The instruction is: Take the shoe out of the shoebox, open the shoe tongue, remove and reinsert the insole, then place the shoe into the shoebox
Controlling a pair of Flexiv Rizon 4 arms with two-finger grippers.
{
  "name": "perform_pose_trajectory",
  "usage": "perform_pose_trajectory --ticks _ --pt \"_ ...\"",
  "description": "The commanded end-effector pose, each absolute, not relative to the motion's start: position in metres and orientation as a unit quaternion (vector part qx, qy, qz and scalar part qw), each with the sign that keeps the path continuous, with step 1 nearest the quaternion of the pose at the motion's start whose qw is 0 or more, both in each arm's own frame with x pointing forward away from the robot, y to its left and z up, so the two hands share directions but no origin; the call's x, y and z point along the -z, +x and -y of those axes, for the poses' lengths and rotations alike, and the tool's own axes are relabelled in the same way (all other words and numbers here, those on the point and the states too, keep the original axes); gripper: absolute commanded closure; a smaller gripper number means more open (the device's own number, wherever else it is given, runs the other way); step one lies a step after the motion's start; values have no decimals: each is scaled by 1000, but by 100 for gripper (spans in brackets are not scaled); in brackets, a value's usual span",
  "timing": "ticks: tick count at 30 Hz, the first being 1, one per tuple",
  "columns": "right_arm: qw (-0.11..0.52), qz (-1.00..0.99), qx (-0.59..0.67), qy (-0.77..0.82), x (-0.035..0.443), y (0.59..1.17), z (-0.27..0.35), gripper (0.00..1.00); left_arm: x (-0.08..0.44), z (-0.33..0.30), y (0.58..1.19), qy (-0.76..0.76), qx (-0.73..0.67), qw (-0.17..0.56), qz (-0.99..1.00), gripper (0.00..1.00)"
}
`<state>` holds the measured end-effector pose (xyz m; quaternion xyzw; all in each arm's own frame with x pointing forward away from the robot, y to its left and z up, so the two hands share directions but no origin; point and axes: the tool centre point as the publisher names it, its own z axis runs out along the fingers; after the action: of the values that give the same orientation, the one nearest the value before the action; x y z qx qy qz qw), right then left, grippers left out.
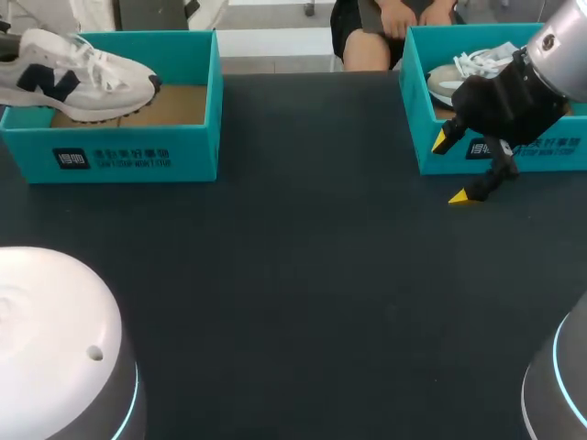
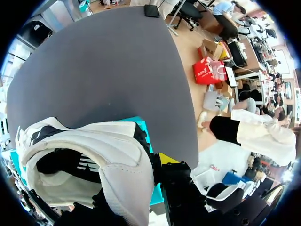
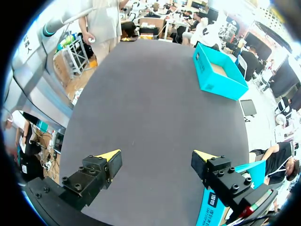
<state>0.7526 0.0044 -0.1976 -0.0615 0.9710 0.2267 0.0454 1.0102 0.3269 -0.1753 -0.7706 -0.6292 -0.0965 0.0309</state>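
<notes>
While the R jaws hang wide open and empty over the worktop [image 1: 293, 293] at mid-right of frame, just in front of the R shoebox [image 1: 424, 147] w/ a second shoe [image 1: 463, 73] inside, the task's shoe [image 1: 78, 81] is farther off at upper left. It rides tilted over the L shoebox [image 1: 138, 156], toe toward frame centre, heel past the box's left wall. In the L wrist view the shoe [image 2: 94, 155] sits right at the L jaws w/ its collar opening showing. One yellow tip [image 2: 167, 158] lies against its outer wall; the other is hidden by the shoe, so I judge the L jaws gripping the collar wall, shoe lifted clear of the box. Handling, as a judgement: light, soft upper that gives under a pinch, stiffer at heel and sole, loose laces prob. prone to snagging. Best hold is the collar rim or heel; the tongue's top edge suits the R jaws, which are well apart from the shoe, across the worktop.
</notes>
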Motion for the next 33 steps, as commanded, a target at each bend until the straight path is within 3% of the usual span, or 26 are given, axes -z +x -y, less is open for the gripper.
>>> perform_pose_trajectory --ticks 1,15,33 --pt "45 -971 -225 -61 198 753 -5 0 174 -326 1011 -763 95 26 639 100" --pt "45 -971 -225 -61 198 753 -5 0 174 -318 1035 -722 88 5 686 100" --pt "45 -971 -225 -61 198 753 -5 0 225 -314 1082 -699 80 13 711 100"
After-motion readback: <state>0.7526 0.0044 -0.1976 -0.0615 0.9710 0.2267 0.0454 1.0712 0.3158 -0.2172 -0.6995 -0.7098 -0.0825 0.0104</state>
